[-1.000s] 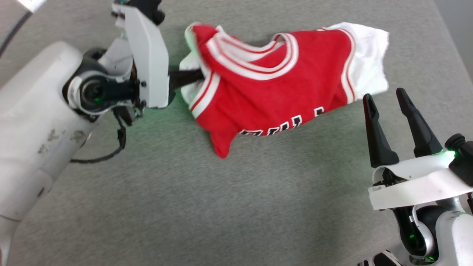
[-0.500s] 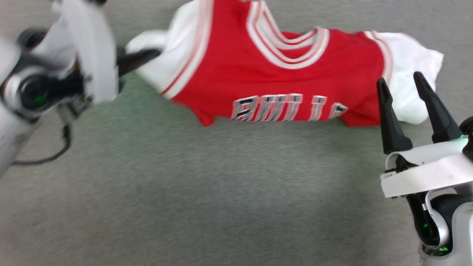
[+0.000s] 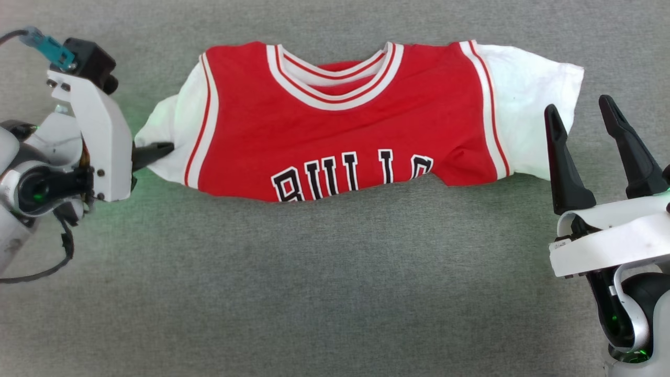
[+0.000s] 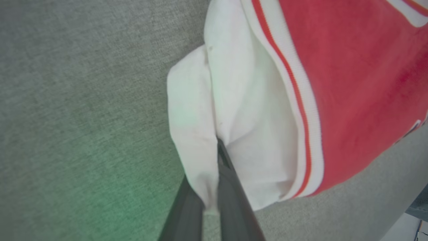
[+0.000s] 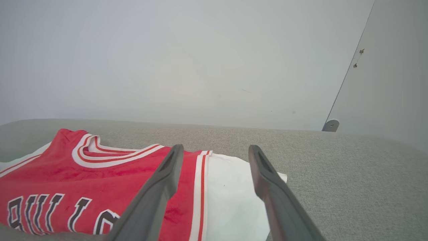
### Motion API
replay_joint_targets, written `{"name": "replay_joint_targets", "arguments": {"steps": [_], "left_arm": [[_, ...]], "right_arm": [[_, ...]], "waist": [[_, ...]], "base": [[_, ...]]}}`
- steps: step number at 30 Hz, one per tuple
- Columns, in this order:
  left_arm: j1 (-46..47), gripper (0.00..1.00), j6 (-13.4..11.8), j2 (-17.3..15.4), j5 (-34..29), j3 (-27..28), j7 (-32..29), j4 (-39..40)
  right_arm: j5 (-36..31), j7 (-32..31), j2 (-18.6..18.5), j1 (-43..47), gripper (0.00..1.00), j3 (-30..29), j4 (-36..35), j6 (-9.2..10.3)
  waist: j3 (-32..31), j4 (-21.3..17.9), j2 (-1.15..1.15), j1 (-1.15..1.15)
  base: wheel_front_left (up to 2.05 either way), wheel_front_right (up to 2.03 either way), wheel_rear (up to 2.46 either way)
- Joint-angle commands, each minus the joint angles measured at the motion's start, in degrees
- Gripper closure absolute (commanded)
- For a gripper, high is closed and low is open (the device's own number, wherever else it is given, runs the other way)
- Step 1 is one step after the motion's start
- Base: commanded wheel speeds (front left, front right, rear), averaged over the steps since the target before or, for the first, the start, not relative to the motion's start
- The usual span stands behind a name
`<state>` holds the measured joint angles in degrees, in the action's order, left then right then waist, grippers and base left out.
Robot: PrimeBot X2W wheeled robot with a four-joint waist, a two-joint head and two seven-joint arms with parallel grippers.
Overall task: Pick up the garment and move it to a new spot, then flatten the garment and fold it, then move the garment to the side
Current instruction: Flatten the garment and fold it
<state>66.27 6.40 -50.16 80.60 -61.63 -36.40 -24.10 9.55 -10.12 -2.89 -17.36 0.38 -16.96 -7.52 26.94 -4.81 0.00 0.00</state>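
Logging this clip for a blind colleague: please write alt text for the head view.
A red jersey with white sleeves and black BULLS lettering lies spread across a grey surface. The left gripper is shut on one sleeve; the right gripper stands open near the other sleeve, holding nothing.

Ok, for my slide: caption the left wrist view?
Left tool pinching the white sleeve of a red jersey.

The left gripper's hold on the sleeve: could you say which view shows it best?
The left wrist view: the left gripper is shut on the shirt's white sleeve, cloth pinched between its fingers. The head view shows the same pinch small, at the shirt's left edge. The right wrist view shows the opposite sleeve and the lettering.
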Motion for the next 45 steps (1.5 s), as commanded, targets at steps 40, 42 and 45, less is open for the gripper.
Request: {"name": "replay_joint_targets", "arguments": {"steps": [40, 42, 45], "left_arm": [[-1.29, 1.0, -2.23, -8.07, 0.16, 4.18, 11.75, 3.67], [-3.03, 1.0, -3.19, -8.15, 0.37, 3.85, 12.33, 2.74], [-4.9, 1.0, -3.29, -7.27, 1.6, 3.71, 13.22, 1.42]], "right_arm": [[0.02, -1.32, 0.02, -0.03, 0.0, 1.05, -0.63, 0.05], [-0.01, -1.6, 0.03, -0.34, 0.0, 1.31, -0.41, 0.05], [-0.94, -2.54, 0.04, -0.66, 0.0, 1.75, -0.06, 0.05]], "waist": [[0.36, -0.49, 0.0, 0.0], [0.45, -0.7, 0.0, 0.0], [0.54, -1.0, 0.0, 0.0]], "base": [[0.0, 0.0, 0.0], [0.0, 0.0, 0.0], [0.0, 0.0, 0.0]]}}
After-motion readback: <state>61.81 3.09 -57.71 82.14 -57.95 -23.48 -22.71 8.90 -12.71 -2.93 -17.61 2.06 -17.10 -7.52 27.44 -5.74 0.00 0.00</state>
